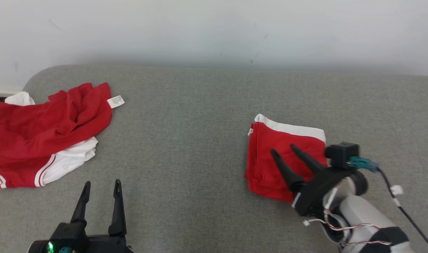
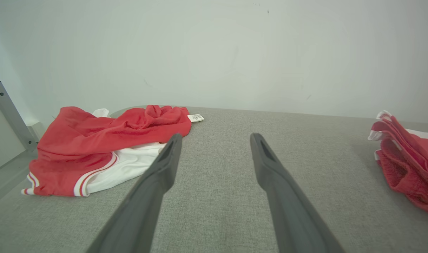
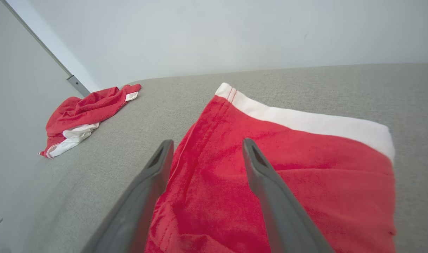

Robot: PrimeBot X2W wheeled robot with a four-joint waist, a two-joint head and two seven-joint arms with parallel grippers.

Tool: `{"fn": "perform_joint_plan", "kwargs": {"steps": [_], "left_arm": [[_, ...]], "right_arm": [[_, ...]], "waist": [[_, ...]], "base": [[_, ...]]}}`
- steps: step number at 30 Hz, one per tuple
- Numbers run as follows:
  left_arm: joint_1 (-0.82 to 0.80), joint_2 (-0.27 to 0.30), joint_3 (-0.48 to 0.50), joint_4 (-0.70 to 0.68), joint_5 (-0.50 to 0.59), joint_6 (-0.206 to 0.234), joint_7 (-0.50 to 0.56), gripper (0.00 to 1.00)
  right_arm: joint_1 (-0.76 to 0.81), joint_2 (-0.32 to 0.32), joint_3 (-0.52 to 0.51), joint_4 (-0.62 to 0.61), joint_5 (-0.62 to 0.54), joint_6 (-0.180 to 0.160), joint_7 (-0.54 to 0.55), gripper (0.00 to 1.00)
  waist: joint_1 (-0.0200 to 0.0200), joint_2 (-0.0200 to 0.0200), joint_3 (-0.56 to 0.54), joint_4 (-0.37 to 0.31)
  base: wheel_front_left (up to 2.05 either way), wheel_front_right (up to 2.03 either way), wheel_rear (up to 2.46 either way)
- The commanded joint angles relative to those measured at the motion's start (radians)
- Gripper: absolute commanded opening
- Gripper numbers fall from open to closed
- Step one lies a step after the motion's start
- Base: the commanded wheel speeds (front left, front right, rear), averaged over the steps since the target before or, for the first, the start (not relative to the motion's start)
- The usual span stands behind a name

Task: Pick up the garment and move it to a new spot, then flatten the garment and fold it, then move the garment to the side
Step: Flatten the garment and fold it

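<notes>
A folded red garment (image 1: 264, 168) with a white band along its far edge lies on the grey surface at the right. My right gripper (image 1: 283, 148) hovers just over it, open, fingers spread with nothing between them. The right wrist view looks down on the folded garment (image 3: 322, 168) with the right gripper (image 3: 207, 141) above its left half. At the lower left my left gripper (image 1: 102, 182) is open and empty over bare fabric. In its own view the left gripper (image 2: 216, 135) points at the wall, with the folded garment (image 2: 407, 165) at the far right.
A second, crumpled red and white garment (image 1: 41, 130) with a white label lies at the far left near the rounded corner of the grey padded surface (image 1: 185, 140); it also appears as the crumpled garment (image 2: 105, 140) (image 3: 84, 109). A white wall stands behind.
</notes>
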Motion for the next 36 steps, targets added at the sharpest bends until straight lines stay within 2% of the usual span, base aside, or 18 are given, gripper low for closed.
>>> {"fn": "perform_joint_plan", "kwargs": {"steps": [1,7,13,20,28,36], "left_arm": [[0.010,-0.001,0.005,0.001,-0.002,-0.004,-0.003,1.00],[0.025,-0.002,0.018,-0.008,0.006,-0.005,-0.003,1.00],[0.042,-0.002,0.042,-0.018,0.016,-0.014,-0.003,1.00],[0.042,-0.002,0.059,-0.024,0.027,-0.020,-0.003,1.00],[0.056,-0.001,0.073,-0.033,0.038,-0.021,-0.003,1.00],[0.081,-0.001,0.091,-0.044,0.053,-0.018,-0.003,1.00]], "right_arm": [[0.020,-0.013,-0.009,-0.011,0.000,-0.002,-0.018,1.00],[0.067,-0.076,-0.093,-0.054,-0.025,-0.002,-0.118,1.00],[0.102,-0.097,-0.166,-0.100,-0.180,-0.002,-0.210,1.00],[0.192,-0.028,-0.305,-0.162,-0.275,-0.002,-0.227,1.00],[0.340,0.076,-0.488,-0.290,-0.353,-0.002,-0.228,1.00],[0.419,0.144,-0.527,-0.378,-0.398,-0.002,-0.228,1.00]], "waist": [[0.0000,-0.0001,-0.011,-0.012],[0.0000,-0.0001,-0.024,-0.034],[0.0000,-0.0001,-0.030,-0.065],[0.0000,-0.0001,-0.036,-0.090],[0.0000,-0.0001,-0.049,-0.108],[0.0000,-0.0001,-0.056,-0.129]], "base": [[0.00,0.00,0.00],[0.00,0.00,0.00],[0.00,0.00,0.00],[0.00,0.00,0.00],[0.00,0.00,0.00],[0.00,0.00,0.00]]}}
